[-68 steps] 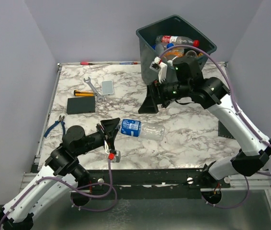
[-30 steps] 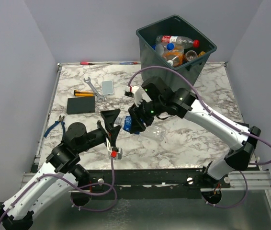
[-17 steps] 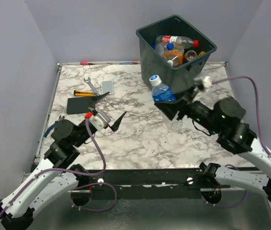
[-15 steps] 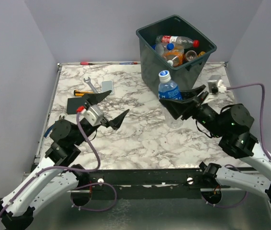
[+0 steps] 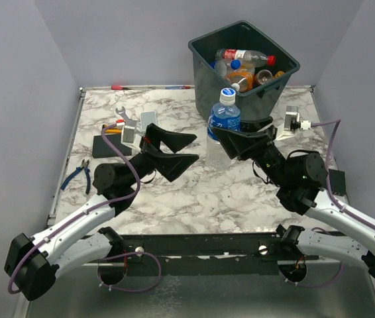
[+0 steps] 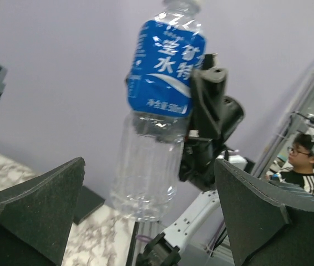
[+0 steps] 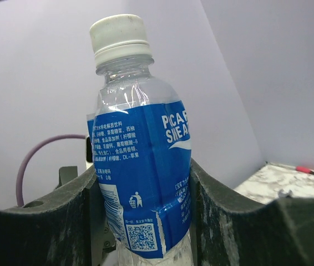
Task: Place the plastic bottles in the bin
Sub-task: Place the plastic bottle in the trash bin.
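Top external: right pincer (image 5: pixel 232 138) clamping blue-label bottle (image 5: pixel 224 119) near bin (image 5: pixel 204 79); left pincer (image 5: pixel 186 150) gaping wide, holding nothing.

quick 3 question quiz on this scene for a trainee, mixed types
1. True or false: the right gripper is shut on the clear plastic bottle with a blue label and white cap.
2. The left gripper is: A open and empty; B shut on a bottle; C out of view.
3. Is the held bottle inside the dark grey-green square plastic bin yet?
Key: 1 true; 2 A; 3 no
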Available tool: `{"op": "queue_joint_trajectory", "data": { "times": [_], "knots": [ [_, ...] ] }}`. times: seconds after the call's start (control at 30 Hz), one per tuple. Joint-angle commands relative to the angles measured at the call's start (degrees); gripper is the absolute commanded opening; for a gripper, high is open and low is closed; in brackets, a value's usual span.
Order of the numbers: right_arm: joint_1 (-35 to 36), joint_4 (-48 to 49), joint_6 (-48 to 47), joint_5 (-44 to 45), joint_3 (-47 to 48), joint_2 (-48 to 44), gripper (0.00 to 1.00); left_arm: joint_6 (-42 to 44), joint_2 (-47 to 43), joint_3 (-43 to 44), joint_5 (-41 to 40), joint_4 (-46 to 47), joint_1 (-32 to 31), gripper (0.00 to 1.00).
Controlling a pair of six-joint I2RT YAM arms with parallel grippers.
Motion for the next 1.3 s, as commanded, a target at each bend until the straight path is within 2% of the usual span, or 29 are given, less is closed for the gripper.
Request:
{"op": "queue_joint_trajectory", "data": {
  "times": [0.0, 0.27, 0.5, 0.57, 0.73, 0.87, 1.0, 1.07, 1.17, 1.27],
  "knots": [
    [0.2, 12.2, 5.7, -1.6, -0.9, 2.4, 0.33, -3.7, -0.4, 0.2, 3.8, 10.5, -0.4, 0.99],
    [0.2, 19.4, 11.2, -3.5, -1.8, 6.7, 0.33, -2.5, 2.7, 0.5, 6.8, 11.1, -1.1, 0.99],
    [0.2, 20.6, 14.2, -6.1, -1.6, 8.4, 0.33, -1.2, 3.6, -0.2, 6.5, 11.0, -1.6, 0.99],
    [0.2, 20.6, 14.1, -5.9, -1.8, 8.6, 0.33, -1.1, 4.3, 0.1, 7.1, 11.0, -1.9, 0.93],
    [0.2, 19.8, 13.5, -6.3, -1.1, 9.8, 0.34, -1.9, 7.3, 0.9, 9.5, 11.0, -3.3, 0.67],
    [0.2, 19.4, 13.6, -7.1, -0.9, 10.3, 0.34, -1.6, 8.0, 1.3, 9.9, 11.0, -4.2, 0.63],
    [0.2, 17.6, 12.9, -7.4, -0.7, 9.7, 0.36, -0.2, 6.9, 0.8, 9.1, 10.9, -4.4, 0.42],
    [0.2, 12.8, 12.9, -7.1, 0.7, 9.1, 0.45, 0.8, 6.1, 0.6, 8.5, 9.9, -4.3, 0.38],
    [0.2, 0.0, 11.3, -7.3, 5.1, 8.0, 0.74, 3.4, 4.6, 0.4, 7.8, 6.8, -4.3, 0.31],
    [0.2, -13.3, 8.1, -7.0, 9.5, 5.8, 0.84, 6.1, 2.6, -0.3, 7.1, 3.4, -4.3, 0.26]
  ]
}}
